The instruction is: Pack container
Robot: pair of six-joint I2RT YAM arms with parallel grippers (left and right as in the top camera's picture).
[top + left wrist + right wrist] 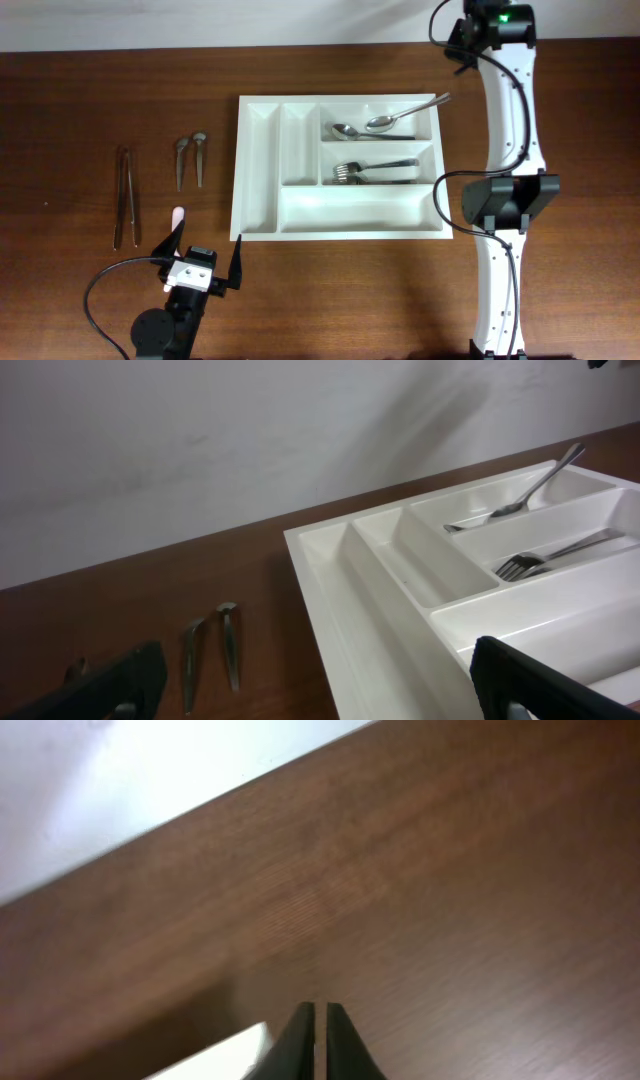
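Observation:
The container (258, 170), a large white cutlery tray, lies mid-table. Two spoons (385, 125) rest in its far right compartment and forks (375, 172) in the one below. In the left wrist view the container (330, 580) fills the right side, with a spoon (520, 500) and a fork (530, 563) inside. My left gripper (203, 252) (320, 695) stands open near the tray's front left corner, holding nothing. My right gripper (457, 55) (320, 1020) is shut and empty above bare wood by the tray's far right corner (215, 1060).
Left of the tray lie two small metal utensils (190, 158) (228, 645), long metal tongs (125, 195), and a small pale piece (177, 213) just ahead of the left gripper. The right arm (505, 210) runs along the tray's right side.

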